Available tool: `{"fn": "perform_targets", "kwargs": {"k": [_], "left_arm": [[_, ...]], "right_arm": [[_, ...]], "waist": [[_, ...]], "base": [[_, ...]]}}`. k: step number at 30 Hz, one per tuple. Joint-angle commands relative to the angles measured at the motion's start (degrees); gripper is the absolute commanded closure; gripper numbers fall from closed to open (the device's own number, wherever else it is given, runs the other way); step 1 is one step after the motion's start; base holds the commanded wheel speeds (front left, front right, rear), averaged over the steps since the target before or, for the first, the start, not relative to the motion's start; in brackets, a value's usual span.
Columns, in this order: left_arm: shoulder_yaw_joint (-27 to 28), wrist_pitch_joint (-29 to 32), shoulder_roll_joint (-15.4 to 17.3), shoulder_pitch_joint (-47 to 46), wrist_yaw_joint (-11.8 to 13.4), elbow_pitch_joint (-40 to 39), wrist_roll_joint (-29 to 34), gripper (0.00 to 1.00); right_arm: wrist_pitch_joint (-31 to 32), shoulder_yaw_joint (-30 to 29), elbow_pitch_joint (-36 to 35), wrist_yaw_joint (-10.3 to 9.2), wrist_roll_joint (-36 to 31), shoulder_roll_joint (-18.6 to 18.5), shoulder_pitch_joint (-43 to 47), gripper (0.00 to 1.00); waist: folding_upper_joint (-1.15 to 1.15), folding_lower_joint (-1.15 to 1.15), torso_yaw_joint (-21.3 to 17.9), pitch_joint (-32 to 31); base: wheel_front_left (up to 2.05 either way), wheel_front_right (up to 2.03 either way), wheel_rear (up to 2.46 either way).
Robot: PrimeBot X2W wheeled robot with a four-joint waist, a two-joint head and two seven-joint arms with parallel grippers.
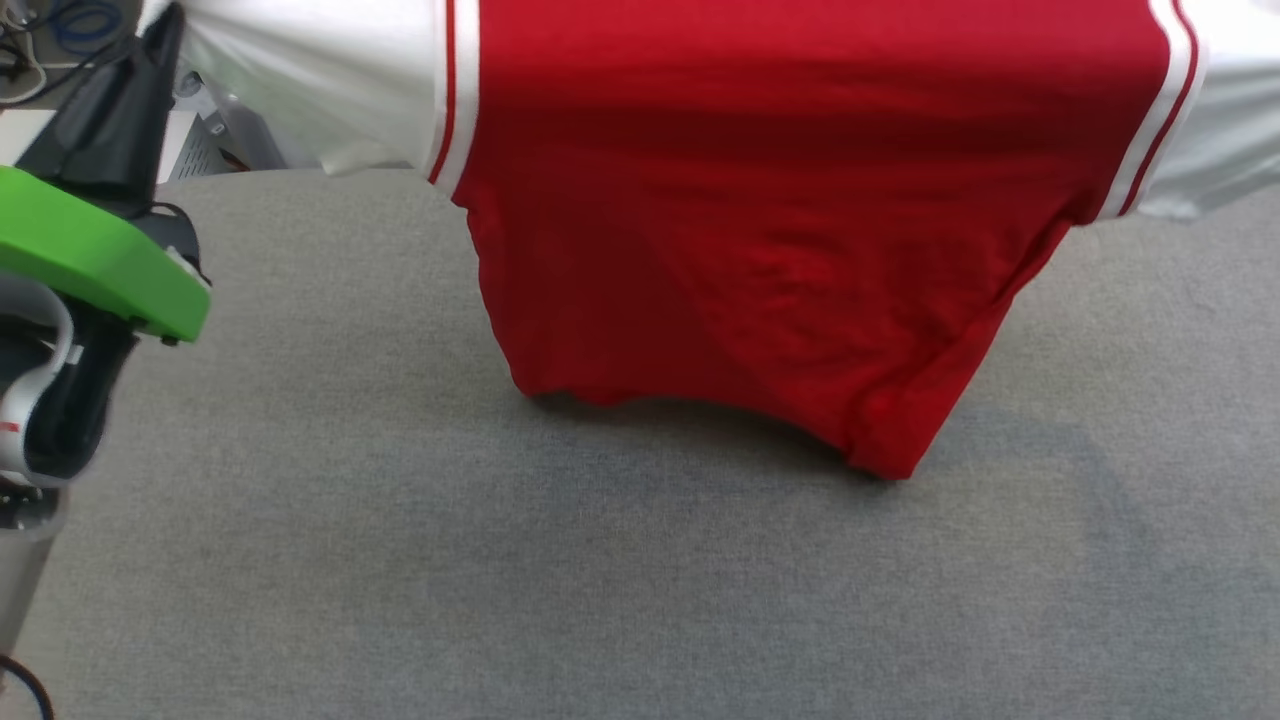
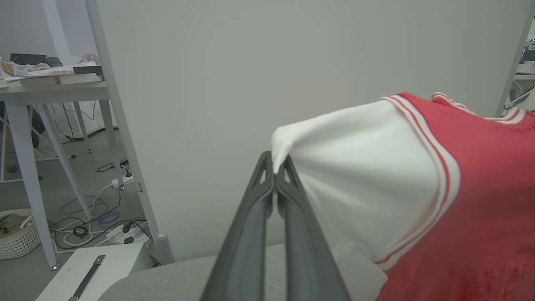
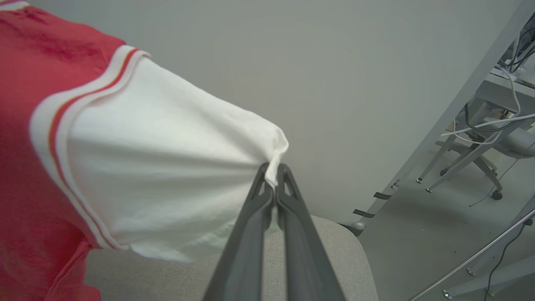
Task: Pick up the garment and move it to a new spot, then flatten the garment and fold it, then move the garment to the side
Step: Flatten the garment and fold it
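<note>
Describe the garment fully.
The garment is a red, soft T-shirt with white short sleeves and red-and-white striped trim at the seams and collar. It hangs spread wide, lightly wrinkled, over the grey surface. The left gripper pinches one sleeve tip, the right gripper the other. Whether the hem touches the surface is unclear.

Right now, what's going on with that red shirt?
The robot is holding the garment up, spread out between its two arms. The left gripper is shut on the tip of one white sleeve, and the right gripper is shut on the other. The red body hangs down towards the grey padded surface. It is not yet laid flat or folded.
</note>
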Motion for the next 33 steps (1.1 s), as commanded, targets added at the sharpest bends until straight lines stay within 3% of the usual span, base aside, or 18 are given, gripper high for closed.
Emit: {"fn": "perform_targets", "kwargs": {"k": [1,10,19,24,33], "left_arm": [[1.0,0.1,1.1,-0.3,0.6,-0.4,-0.4,1.00],[2.5,1.5,4.1,-10.0,-1.8,1.4,0.6,1.00],[1.0,2.5,4.5,-28.3,-6.9,10.4,3.5,1.00],[0.0,1.4,2.2,-39.5,-9.3,17.9,4.9,1.00],[-2.3,-5.6,-4.3,-59.2,-11.5,34.0,9.4,1.00]], "right_arm": [[-0.2,-0.3,-0.2,-0.06,0.1,-0.5,-1.7,1.00],[-1.4,1.8,2.1,-0.06,-0.4,-1.0,-14.2,1.00],[-5.3,7.2,11.7,-0.06,-3.0,-0.8,-33.7,1.00],[-8.5,10.3,18.5,-0.06,-5.1,0.7,-44.8,1.00],[-17.2,9.8,33.1,-0.06,-10.6,6.5,-62.9,1.00]], "waist": [[0.00,0.00,-0.2,1.4],[0.00,0.00,-0.5,10.1],[0.00,0.00,-0.7,21.1],[0.00,0.00,-0.5,26.4],[0.00,0.00,-0.3,34.0]], "base": [[0.00,0.00,0.00],[0.00,0.00,0.00],[0.00,0.00,0.00],[0.00,0.00,0.00],[0.00,0.00,0.00]]}}
